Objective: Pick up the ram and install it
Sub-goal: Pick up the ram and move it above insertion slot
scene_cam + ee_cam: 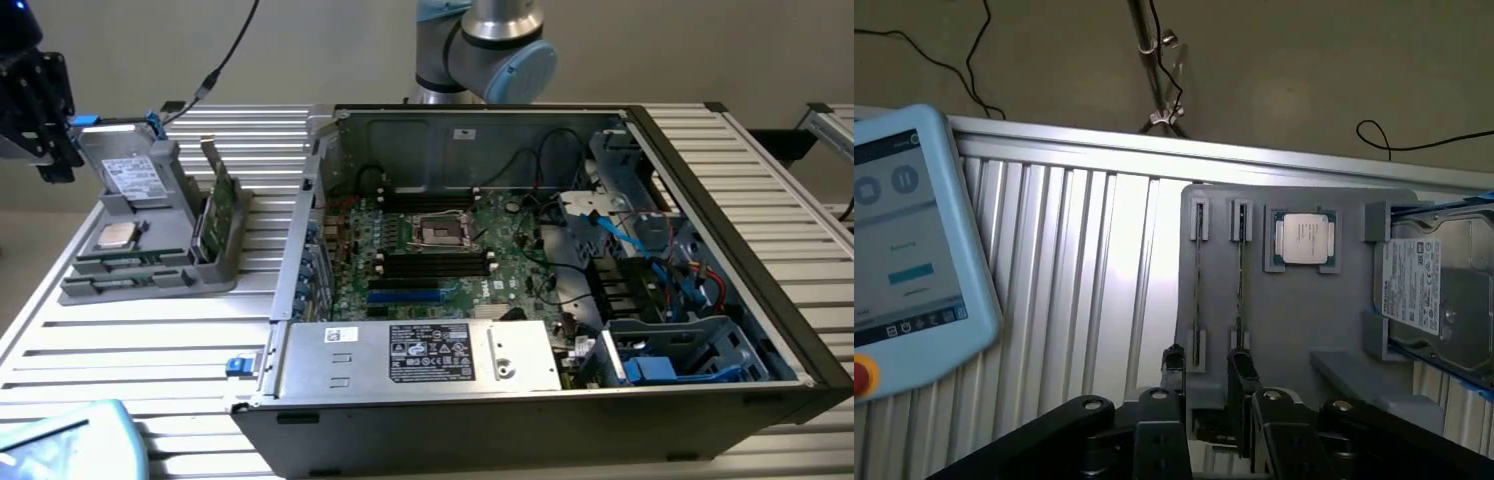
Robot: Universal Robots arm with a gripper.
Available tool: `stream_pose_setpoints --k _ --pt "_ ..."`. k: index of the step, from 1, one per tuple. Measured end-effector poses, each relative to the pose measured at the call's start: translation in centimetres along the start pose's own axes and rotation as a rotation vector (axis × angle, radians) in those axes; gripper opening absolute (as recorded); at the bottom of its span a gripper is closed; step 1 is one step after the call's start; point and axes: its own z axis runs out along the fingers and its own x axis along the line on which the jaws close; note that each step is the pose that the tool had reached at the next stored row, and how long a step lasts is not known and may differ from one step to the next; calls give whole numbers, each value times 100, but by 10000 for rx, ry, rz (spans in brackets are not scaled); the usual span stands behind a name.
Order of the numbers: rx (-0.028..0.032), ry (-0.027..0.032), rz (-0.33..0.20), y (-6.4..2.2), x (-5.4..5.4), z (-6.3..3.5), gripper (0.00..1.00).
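Two ram sticks (1198,285) (1239,285) stand on edge in the slots of a grey holder (1294,330), showing as thin dark lines in the wrist view. In the exterior view they are thin green strips (123,263) at the holder's near end. My gripper (1206,362) hangs above the holder with its black fingers (1173,362) apart and nothing between them. In the exterior view the gripper (54,165) is at the far left, above the holder's far end. The open computer case (320,150) shows the motherboard's dark memory slots (430,266).
The holder also carries a square silver processor (1302,240), a hard drive (1434,290) and an upright green card with a bracket (214,212). A light-blue teach pendant (904,250) lies on the slatted table (147,350). The case's power supply (427,352) and cables (641,240) crowd its near and right sides.
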Motion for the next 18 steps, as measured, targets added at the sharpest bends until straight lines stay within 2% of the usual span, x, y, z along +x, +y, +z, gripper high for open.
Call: stream_pose_setpoints --k 18 --pt "3 3 -20 -24 -10 327 31"
